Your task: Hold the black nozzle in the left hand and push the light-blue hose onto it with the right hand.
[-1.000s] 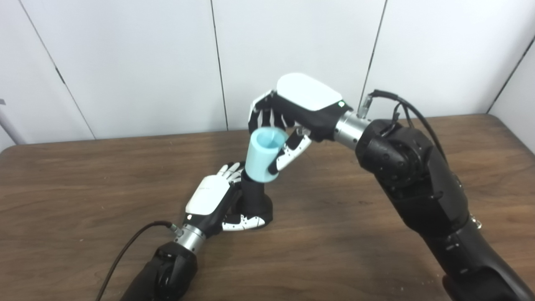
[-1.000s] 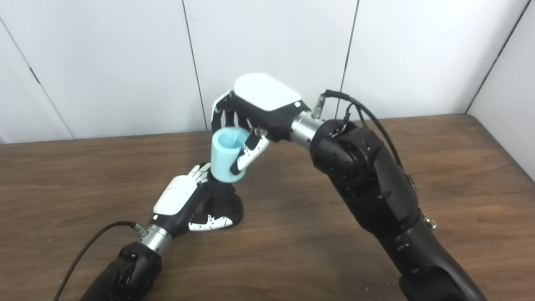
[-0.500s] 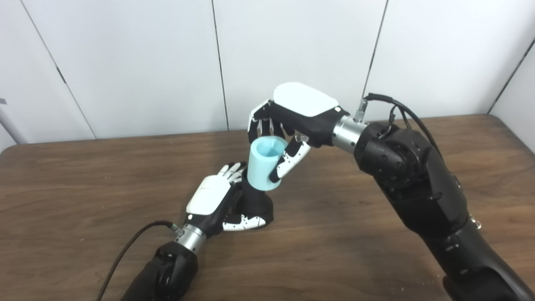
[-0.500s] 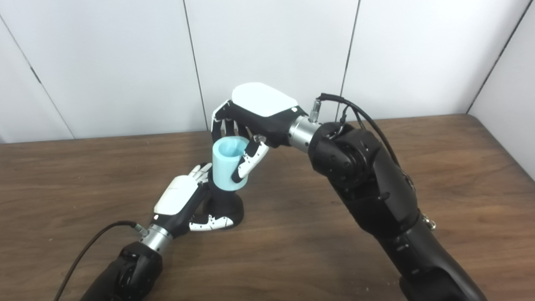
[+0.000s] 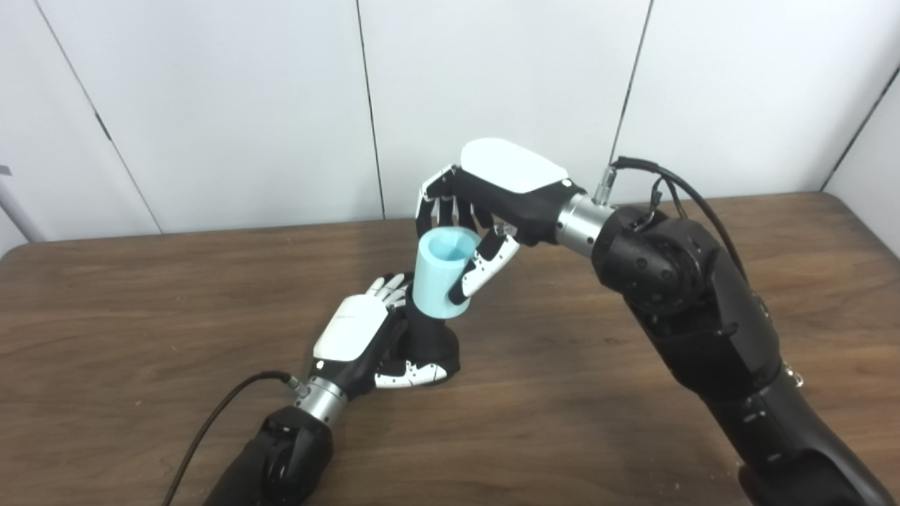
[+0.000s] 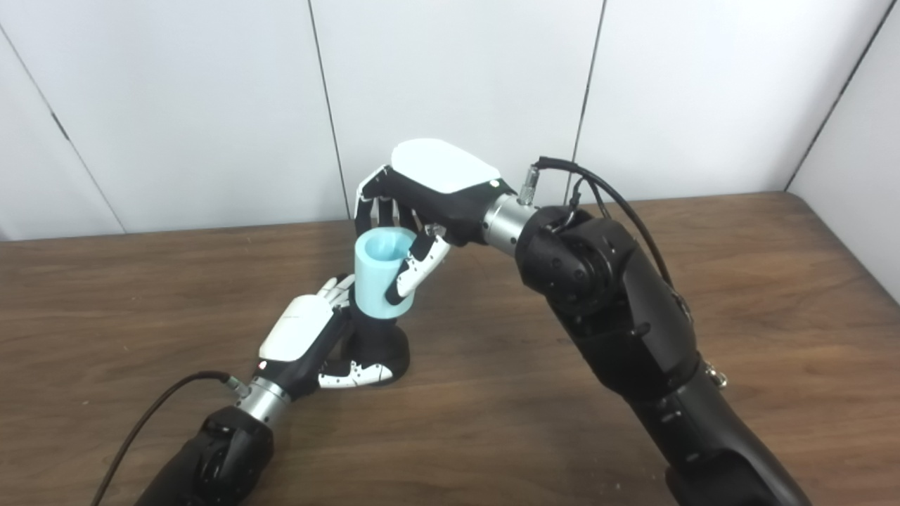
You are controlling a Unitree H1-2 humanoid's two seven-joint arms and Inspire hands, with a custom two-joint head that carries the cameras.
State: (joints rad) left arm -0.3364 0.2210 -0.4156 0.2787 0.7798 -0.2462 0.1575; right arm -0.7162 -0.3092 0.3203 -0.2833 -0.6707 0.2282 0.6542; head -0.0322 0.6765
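From my station I see my left hand (image 5: 355, 336) low on the brown worktop (image 5: 140, 302), its white back turned up and its arm coming in from the bottom edge with a black cable trailing off the wrist. Its fingers (image 5: 411, 373) are wrapped around the wide base of the black nozzle (image 5: 429, 337), clamped on it, with the thumb lying across the near side of the base. The nozzle stands upright on the worktop, just right of that palm, and its narrower neck rises out of the grip.

Sitting over the top of that neck is the light-blue hose (image 5: 439, 274), a short thick tube, tilted slightly with its open end facing up and toward me, so I can see into the pale hollow. Its lower rim touches the nozzle; how far the neck reaches inside I cannot tell.

Further right, my right hand (image 5: 492, 193) reaches in from above, white back up, and is clamped on the hose: the thumb presses its right side, the other fingers curl behind the upper rim.
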